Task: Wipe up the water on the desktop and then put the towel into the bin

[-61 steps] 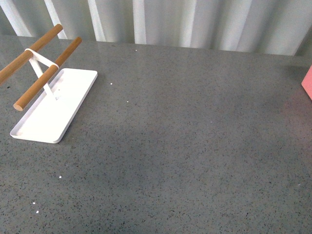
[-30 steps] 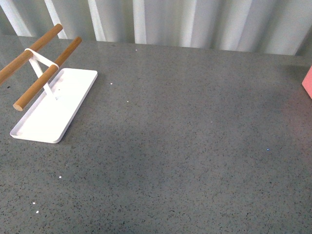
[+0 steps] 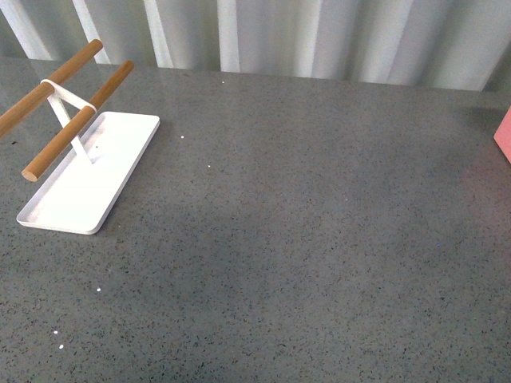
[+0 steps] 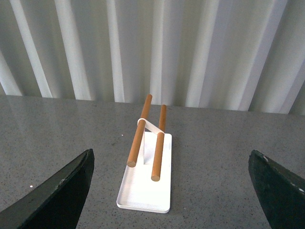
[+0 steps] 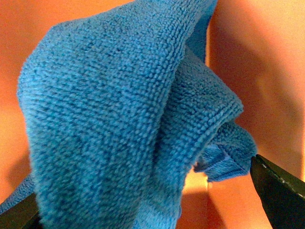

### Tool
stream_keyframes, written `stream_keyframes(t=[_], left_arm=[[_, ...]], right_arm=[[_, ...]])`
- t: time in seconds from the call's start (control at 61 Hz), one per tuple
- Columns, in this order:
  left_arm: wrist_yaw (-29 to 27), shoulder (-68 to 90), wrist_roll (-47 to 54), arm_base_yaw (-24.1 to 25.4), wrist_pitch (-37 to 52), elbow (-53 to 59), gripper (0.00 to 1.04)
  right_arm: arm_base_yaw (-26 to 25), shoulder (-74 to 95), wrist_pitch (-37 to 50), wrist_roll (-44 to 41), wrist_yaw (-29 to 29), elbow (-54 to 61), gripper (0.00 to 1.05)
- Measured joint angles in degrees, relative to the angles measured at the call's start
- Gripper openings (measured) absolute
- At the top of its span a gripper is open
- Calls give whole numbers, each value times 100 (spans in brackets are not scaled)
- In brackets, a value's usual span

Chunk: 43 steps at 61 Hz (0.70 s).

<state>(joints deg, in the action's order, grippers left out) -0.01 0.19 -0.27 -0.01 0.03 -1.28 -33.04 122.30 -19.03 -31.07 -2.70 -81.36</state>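
The bright blue towel fills the right wrist view, bunched in folds against the bin's smooth orange-pink walls. My right gripper is open around it, with one dark fingertip beside the towel's lower fold. In the front view the bin shows only as a pink corner at the right edge of the dark grey speckled desktop. Neither arm appears there. My left gripper hangs open and empty above the desktop.
A flat white tray with a stand of wooden rods sits at the desktop's left rear, straight ahead of the left gripper. A pale corrugated wall runs behind the desktop's far edge.
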Motion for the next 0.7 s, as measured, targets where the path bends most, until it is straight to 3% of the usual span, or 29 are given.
stream_keyframes(t=[0.361, 0.557, 0.656, 0.705], left_arm=[[0, 0, 0, 0, 0, 0, 98], [0, 0, 0, 0, 0, 0, 98], [0, 0, 0, 0, 0, 0, 98], [0, 0, 0, 0, 0, 0, 98]], right_arm=[[149, -181, -232, 343, -245, -219, 98], [166, -522, -264, 658, -715, -345, 98], [188, -796, -50, 728, -868, -267, 98], [254, -1193, 463, 678, -1084, 66, 98]])
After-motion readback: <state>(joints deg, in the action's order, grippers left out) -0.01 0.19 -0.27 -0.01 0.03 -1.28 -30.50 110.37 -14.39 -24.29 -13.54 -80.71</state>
